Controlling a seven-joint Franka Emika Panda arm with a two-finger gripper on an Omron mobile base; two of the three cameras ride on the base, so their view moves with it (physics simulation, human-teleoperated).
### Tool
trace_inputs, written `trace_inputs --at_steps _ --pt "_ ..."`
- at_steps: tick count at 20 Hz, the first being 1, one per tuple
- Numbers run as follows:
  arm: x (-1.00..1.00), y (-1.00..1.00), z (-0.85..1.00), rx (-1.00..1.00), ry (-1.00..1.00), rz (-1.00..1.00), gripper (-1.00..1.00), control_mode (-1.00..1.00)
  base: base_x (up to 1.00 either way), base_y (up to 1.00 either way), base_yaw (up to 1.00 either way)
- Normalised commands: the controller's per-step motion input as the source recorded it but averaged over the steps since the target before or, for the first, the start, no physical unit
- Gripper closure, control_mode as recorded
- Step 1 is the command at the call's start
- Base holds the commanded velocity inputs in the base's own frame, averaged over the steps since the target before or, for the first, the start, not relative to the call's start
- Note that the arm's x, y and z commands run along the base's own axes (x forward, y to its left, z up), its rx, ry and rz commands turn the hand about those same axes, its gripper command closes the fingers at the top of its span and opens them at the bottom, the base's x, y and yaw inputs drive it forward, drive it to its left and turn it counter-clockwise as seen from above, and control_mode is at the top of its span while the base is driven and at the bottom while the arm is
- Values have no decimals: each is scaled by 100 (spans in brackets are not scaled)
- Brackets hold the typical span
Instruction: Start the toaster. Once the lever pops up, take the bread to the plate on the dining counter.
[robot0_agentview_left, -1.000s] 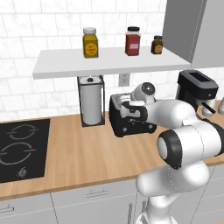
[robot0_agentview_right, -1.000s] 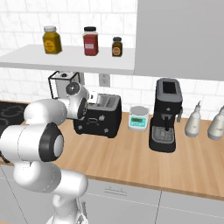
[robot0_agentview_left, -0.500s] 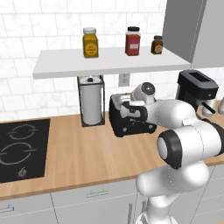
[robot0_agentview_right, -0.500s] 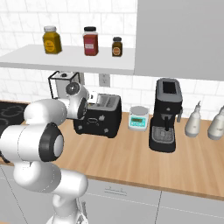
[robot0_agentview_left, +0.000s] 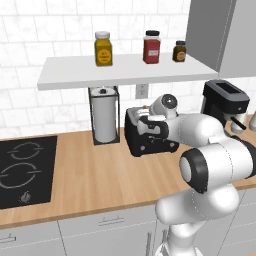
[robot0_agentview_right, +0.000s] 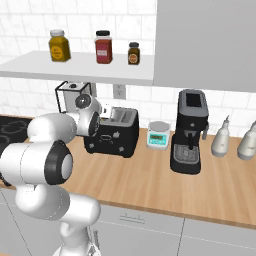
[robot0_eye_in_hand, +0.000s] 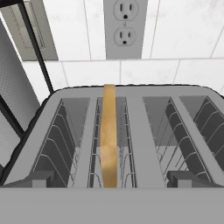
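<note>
The toaster (robot0_agentview_left: 150, 134) stands on the wooden worktop (robot0_agentview_left: 100, 175) close to its back edge, against the white-tiled wall. The bread (robot0_eye_in_hand: 108, 135) sits upright in the second slot from the left as the hand view looks down, its tan top edge showing above the slot; the other three slots show bare wire racks. A wall outlet (robot0_eye_in_hand: 124, 28) is on the tiles directly behind the toaster.

The gripper (robot0_agentview_left: 150, 122) hangs over the toaster's top, with the white arm (robot0_agentview_left: 210, 160) reaching in from the front edge of the worktop. Its jaws stand spread wide and pinch nothing.

Left of the toaster stands a paper towel holder (robot0_agentview_left: 104, 116); beyond it, a black cooktop (robot0_agentview_left: 22, 170) is set into the worktop. To the right are a small kitchen scale (robot0_agentview_right: 158, 135) and a black coffee machine (robot0_agentview_right: 190, 131). Three jars (robot0_agentview_left: 151, 47) sit on the white shelf (robot0_agentview_left: 120, 70) above.
</note>
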Motion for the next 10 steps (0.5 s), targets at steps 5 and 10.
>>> trace_inputs --at_steps 5,10 --pt "0 0 0 0 0 0 -100 -100 0 0 0" --pt "0 0 0 0 0 0 -100 -100 0 0 0"
